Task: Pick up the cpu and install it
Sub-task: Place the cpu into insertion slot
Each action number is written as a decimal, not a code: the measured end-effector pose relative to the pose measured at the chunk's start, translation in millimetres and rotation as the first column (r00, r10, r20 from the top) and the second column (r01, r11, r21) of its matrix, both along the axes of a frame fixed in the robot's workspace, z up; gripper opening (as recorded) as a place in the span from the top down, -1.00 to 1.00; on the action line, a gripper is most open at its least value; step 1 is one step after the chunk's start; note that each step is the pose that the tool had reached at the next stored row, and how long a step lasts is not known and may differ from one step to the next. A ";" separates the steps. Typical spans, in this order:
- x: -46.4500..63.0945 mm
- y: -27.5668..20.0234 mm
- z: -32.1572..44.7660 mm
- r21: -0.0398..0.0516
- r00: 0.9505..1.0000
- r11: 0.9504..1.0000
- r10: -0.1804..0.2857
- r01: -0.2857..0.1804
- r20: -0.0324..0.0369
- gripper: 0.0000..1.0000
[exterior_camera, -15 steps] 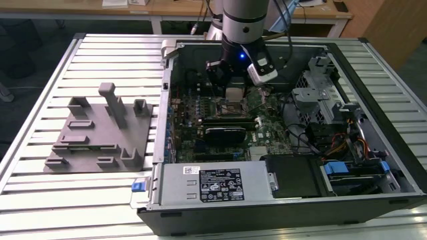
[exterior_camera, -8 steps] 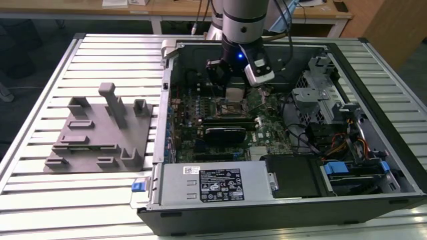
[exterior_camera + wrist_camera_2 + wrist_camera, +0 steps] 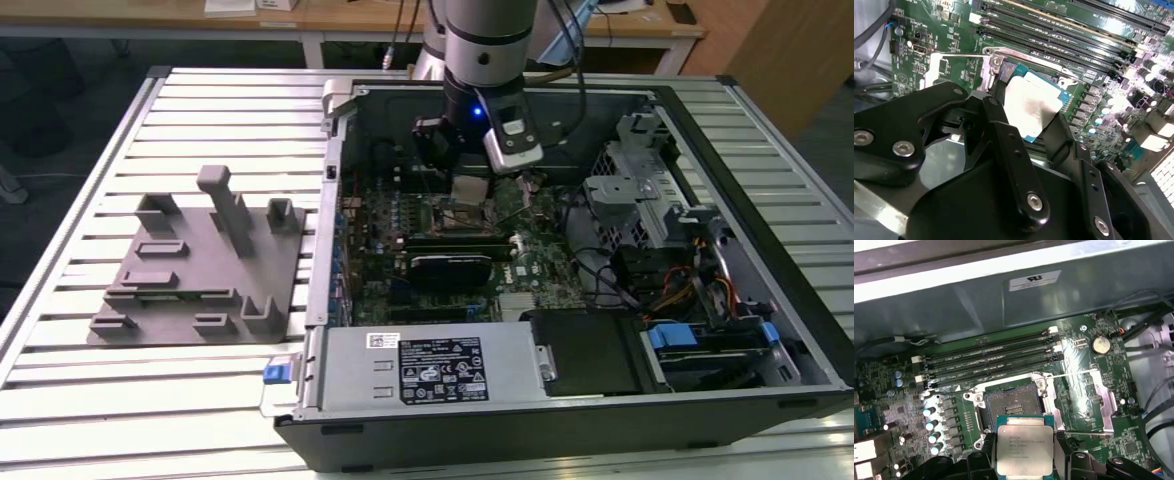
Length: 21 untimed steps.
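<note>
The hand grips the cpu by two opposite edges, close over the open socket in the computer case; light, stiff, likely fragile underneath, it seems best held by its rim.

cpu — two edges hidden by claw, second wrist view | socket — partly behind cpu

pincer snug on the cpu
</note>
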State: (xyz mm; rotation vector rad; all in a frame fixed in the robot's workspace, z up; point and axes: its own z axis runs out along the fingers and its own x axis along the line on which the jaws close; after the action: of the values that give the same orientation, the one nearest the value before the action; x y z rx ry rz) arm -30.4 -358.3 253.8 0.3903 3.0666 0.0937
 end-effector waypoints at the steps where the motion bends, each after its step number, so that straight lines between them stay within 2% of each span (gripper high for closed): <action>1: 0.0 0.0 0.0 0.000 1.000 1.000 -0.008 0.008 0.000 -0.08; 11: 0.0 0.0 0.0 0.000 0.997 0.997 -0.075 0.075 0.000 -0.08; 21: 0.0 0.0 0.0 0.000 0.991 0.991 -0.135 0.135 0.000 -0.08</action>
State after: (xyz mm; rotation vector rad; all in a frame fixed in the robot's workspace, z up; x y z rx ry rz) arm -30.4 -358.3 253.8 0.5957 3.0295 0.0883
